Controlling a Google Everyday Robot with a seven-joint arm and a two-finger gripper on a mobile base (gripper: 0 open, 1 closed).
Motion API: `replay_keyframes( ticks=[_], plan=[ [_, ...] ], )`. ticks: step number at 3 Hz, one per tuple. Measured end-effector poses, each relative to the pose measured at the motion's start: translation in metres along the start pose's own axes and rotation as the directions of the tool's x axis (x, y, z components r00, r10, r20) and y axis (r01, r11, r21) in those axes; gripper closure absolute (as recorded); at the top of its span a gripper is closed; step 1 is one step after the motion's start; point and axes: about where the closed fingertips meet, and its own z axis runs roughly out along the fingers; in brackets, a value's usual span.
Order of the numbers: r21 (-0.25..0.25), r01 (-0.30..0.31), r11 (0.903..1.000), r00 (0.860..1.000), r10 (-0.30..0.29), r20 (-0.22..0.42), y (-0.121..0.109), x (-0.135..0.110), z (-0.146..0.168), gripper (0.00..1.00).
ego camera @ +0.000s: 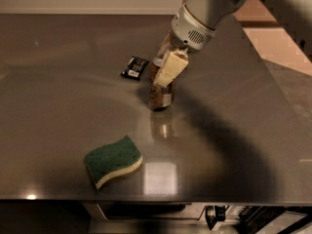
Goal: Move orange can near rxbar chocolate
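The orange can (160, 95) is held upright just above the steel table, its upper part covered by my gripper (165, 72), which is shut on it from above. One cream fingertip (170, 68) shows on the can's near side. The rxbar chocolate (135, 67), a flat black bar with white marks, lies just up and left of the can, a short gap away.
A green-and-cream wavy sponge (113, 160) lies near the front edge of the table (58, 106). My arm comes in from the upper right. The table's right edge slants down along a pale floor (287, 57).
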Motion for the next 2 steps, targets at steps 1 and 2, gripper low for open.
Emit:
replay_keyframes(
  ticks=[1, 2],
  plan=[
    [0.024, -0.004, 0.9997, 1.000, 0.004, 0.010, -0.032, -0.020, 0.013, 1.00],
    [0.068, 0.005, 0.9977, 1.000, -0.005, 0.012, -0.062, -0.029, 0.021, 1.00]
  ],
)
